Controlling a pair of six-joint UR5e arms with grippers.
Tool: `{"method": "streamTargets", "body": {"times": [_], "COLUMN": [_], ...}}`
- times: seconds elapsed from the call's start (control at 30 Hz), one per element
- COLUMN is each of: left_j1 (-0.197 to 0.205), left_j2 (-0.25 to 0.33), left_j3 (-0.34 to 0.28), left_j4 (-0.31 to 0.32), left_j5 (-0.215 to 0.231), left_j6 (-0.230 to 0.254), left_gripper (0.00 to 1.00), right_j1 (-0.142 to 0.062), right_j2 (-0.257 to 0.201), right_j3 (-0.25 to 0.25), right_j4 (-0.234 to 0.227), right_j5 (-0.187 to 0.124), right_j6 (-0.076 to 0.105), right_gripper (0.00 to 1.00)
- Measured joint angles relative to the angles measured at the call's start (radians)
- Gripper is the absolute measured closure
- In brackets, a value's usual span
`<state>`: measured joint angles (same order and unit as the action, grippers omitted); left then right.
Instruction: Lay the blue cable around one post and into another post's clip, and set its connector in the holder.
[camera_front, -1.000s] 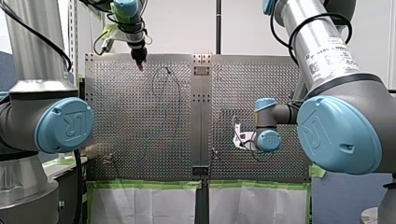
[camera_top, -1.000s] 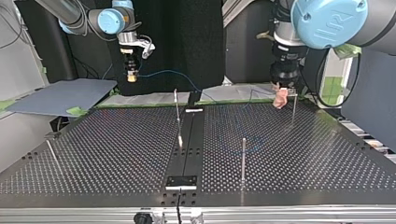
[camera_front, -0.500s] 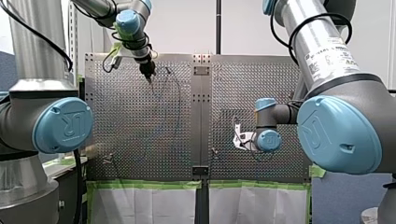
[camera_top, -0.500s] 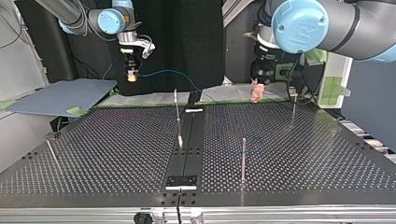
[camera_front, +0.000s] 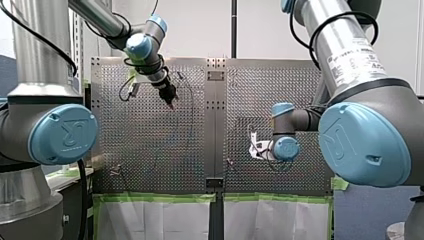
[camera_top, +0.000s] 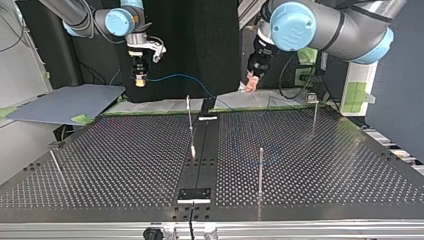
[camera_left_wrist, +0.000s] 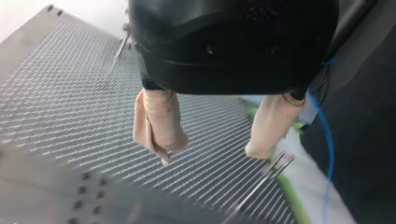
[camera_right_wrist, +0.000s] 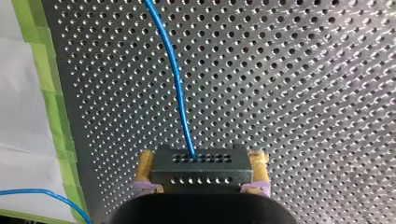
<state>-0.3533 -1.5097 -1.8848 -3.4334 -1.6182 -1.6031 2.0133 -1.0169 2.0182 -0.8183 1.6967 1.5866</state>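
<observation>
My right gripper (camera_right_wrist: 201, 171) is shut on the dark perforated connector (camera_right_wrist: 201, 163), its yellow pads on either side. The blue cable (camera_right_wrist: 175, 79) leaves the connector and runs ahead over the perforated plate. At the top view's left, my right gripper (camera_top: 140, 82) hangs above the table's far edge, and the blue cable (camera_top: 180, 77) sags from it toward the middle. My left gripper (camera_top: 250, 87) hovers right of centre, above the far edge. In the left wrist view my left gripper (camera_left_wrist: 210, 156) stands open, beige pads (camera_left_wrist: 159, 126) apart, nothing between them. A thin clip post (camera_left_wrist: 273, 168) stands just beside its fingers.
Thin metal posts stand on the table: one (camera_top: 189, 112) near the middle, one (camera_top: 261, 170) nearer the camera, one (camera_top: 314, 112) at the far right, one (camera_top: 55, 165) at the left. A dark holder (camera_top: 195, 194) sits on the centre strip at the near edge. A grey sheet (camera_top: 65, 102) lies far left.
My left arm has swung from the far-right post toward the middle of the top view, its fingers staying open. My right arm has kept still with the connector.
</observation>
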Motion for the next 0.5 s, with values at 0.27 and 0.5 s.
{"method": "streamTargets", "body": {"times": [0.27, 0.5], "left_j1": [-0.076, -0.146], "left_j2": [-0.076, -0.146], "left_j3": [-0.078, -0.148], "left_j4": [0.079, 0.148], "left_j5": [-0.028, -0.048], "left_j6": [-0.065, -0.134], "left_gripper": [0.00, 0.00], "right_j1": [0.006, 0.013], "right_j2": [-0.037, -0.098], "right_j3": [0.000, 0.015], "right_j4": [0.031, 0.078], "right_j5": [-0.001, -0.008], "right_j6": [0.002, 0.003], "right_gripper": [1.00, 1.00]}}
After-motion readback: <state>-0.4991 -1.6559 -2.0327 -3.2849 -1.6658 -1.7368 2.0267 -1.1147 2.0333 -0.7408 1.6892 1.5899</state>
